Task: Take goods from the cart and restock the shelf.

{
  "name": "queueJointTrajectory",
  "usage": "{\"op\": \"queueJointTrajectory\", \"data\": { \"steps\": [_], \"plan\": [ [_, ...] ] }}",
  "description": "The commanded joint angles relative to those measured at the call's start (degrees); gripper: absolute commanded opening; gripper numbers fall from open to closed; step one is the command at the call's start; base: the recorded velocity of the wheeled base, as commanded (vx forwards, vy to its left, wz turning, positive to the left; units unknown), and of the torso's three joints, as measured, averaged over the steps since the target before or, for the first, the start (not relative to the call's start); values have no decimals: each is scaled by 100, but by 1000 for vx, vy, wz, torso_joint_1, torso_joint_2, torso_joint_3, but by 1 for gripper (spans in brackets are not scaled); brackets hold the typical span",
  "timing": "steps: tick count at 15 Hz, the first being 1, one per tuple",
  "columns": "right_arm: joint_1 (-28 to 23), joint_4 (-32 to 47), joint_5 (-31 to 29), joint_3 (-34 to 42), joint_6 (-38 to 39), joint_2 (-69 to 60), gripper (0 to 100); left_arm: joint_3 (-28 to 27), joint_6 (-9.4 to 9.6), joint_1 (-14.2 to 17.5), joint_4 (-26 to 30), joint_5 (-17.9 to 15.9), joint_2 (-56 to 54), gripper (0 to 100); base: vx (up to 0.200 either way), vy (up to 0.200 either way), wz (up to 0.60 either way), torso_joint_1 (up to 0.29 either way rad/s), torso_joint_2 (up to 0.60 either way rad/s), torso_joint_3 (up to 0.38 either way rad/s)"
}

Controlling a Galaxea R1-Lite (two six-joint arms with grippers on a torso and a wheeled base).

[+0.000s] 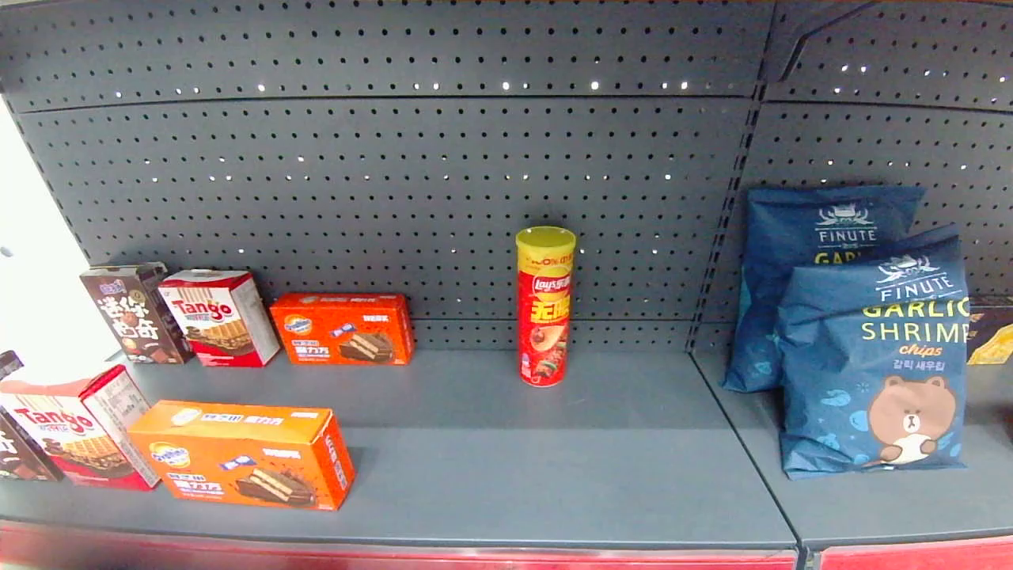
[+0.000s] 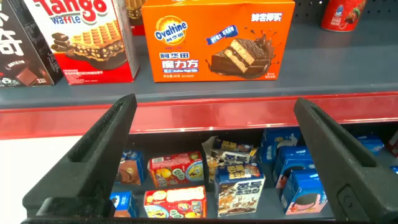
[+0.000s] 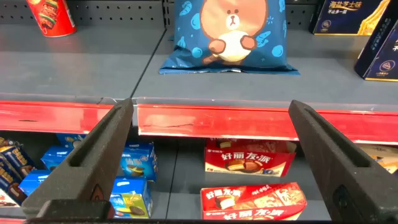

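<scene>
1. The left gripper (image 2: 214, 106) and right gripper (image 3: 211, 107) both gape wide and hold nothing, facing the shelf (image 1: 506, 459) front.
2. A chip can (image 1: 545, 305) stands upright at the centre of the head view, near the back panel (image 1: 380, 198).
3. Such a can is likely light, stiff and smooth, so squeeze it mid-body, gently.

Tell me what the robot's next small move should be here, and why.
Probably pull both arms back from the shelf to fetch goods: the left end effector and the right end effector hang open and empty before its red front edge, so there's nothing to place yet.
</scene>
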Motion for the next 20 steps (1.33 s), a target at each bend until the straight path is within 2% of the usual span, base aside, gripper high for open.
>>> {"op": "queueJointTrajectory", "data": {
  "steps": [1, 4, 20],
  "plan": [
    [0, -4, 3, 0, -1, -2, 100, 1, 3, 1, 0, -3, -2, 100, 0, 0, 0, 0, 0, 0],
    [0, -4, 3, 0, -19, -2, 100, 1, -5, 1, 0, -3, -2, 100, 0, 0, 0, 0, 0, 0],
    [0, -4, -14, 0, -1, -2, 100, 1, 3, 1, 0, 41, -2, 100, 0, 0, 600, 2, 2, 3]
  ]
}}
